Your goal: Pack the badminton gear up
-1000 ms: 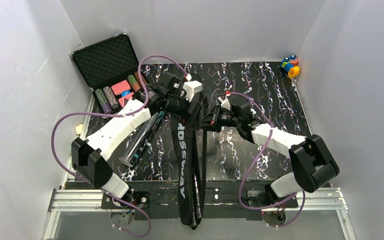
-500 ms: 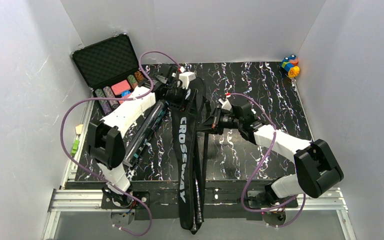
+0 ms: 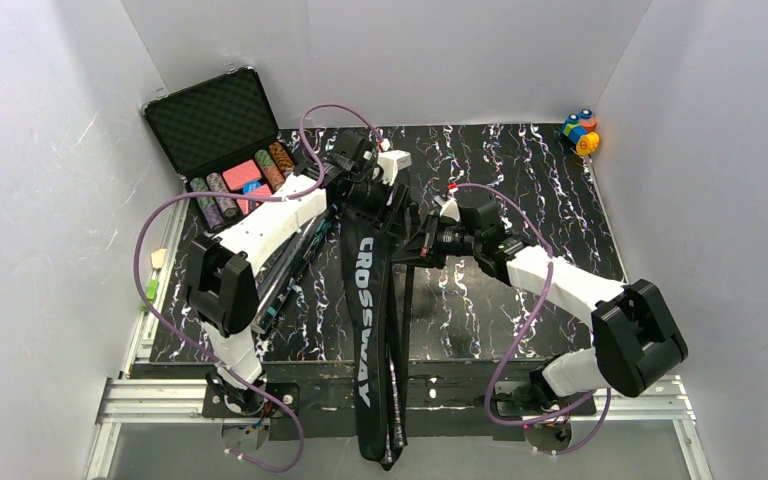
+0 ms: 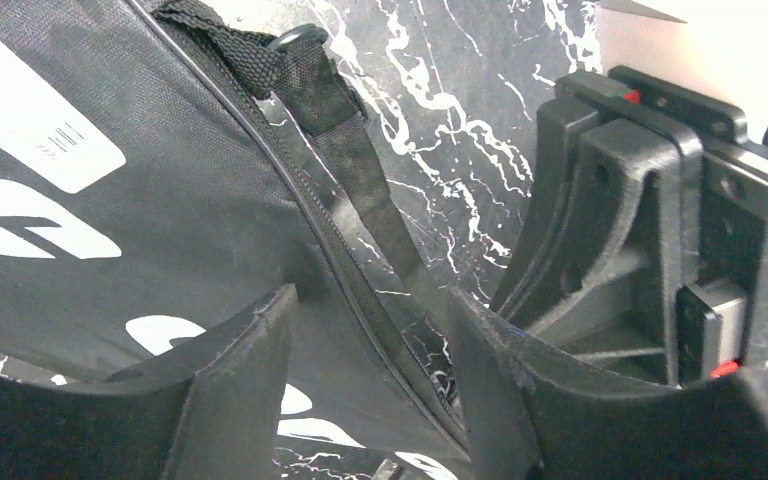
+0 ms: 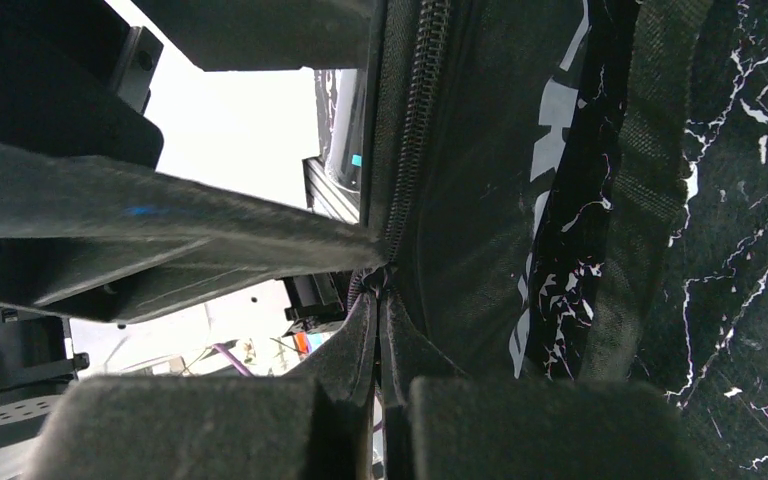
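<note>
The long black bag [image 3: 365,300] lies lengthwise down the middle of the surface [image 3: 520,180], its near end hanging over the near edge. The left gripper [image 4: 370,325] is open at the bag's far end, with the zipped edge and a strap [image 4: 350,150] between its fingers. The right gripper [image 5: 380,300] is closed, pinching the bag's zip line on its right side. A dark tube [image 3: 285,275] lies just left of the bag, partly under the left arm.

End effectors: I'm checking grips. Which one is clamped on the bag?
The right end effector, pinching the bag at its zipper; the left end effector stands open.
</note>
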